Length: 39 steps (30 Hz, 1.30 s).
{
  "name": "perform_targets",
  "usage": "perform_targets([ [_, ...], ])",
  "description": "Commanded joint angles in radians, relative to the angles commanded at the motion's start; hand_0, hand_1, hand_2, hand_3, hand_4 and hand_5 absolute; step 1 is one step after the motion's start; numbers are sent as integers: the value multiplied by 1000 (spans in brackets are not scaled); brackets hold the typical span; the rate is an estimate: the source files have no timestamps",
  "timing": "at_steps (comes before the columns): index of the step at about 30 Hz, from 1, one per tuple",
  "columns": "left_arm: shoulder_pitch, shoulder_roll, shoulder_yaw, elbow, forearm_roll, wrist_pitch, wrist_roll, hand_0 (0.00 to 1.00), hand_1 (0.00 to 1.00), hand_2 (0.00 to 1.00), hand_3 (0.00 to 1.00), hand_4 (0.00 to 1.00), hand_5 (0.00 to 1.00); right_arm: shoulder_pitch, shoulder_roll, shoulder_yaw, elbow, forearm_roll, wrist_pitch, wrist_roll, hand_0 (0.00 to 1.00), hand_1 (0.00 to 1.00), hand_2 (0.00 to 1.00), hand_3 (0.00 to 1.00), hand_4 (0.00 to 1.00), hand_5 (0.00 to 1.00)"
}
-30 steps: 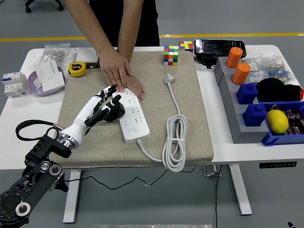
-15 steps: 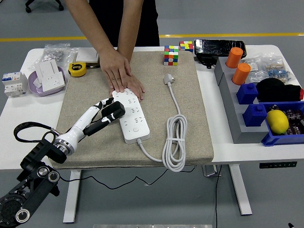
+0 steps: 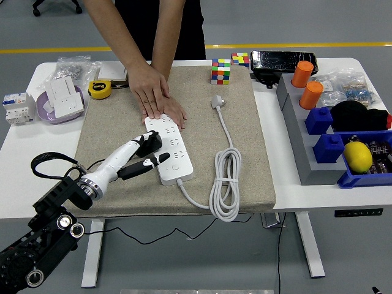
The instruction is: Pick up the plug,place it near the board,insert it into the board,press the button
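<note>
On the mat (image 3: 110,116), the board's own white plug (image 3: 216,101) is seen lying loose at the far side, well apart from the board (image 3: 169,149), with its cable (image 3: 225,184) coiled to the right of the board. Pick-up, placement and insertion are judged done: the black plug sits over the sockets at the board's left edge, seemingly inserted. The left hand (image 3: 147,155) is positioned at the board's left edge, fingers curled, one finger extended over the near end of the board; nothing is held. That pose is judged consistent with the button press, the last step in the task line, so the order looks in sequence. Whether the button (image 3: 175,166) is actually touched or pressed cannot be told; the fingertip is close to it but contact is not resolved. The board's far end is held down by a person's hands (image 3: 158,98), which hide the sockets there. The board's left edge is partly covered by the robot's hand. The right arm is not in view. The plug's pins cannot be made out. The person is cut off at the top edge.
</note>
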Motion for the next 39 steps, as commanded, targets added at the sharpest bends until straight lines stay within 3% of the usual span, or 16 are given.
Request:
perform_targets([
  [17, -71, 26, 90, 21, 113, 14, 15, 998, 998, 998, 985, 998, 998, 4, -5, -5, 0, 1, -1, -1, 853, 785, 768, 809, 998, 998],
  [39, -107, 18, 155, 29, 131, 3, 30, 998, 998, 998, 977, 998, 998, 8, -5, 2, 0, 1, -1, -2, 852, 785, 768, 809, 998, 998],
])
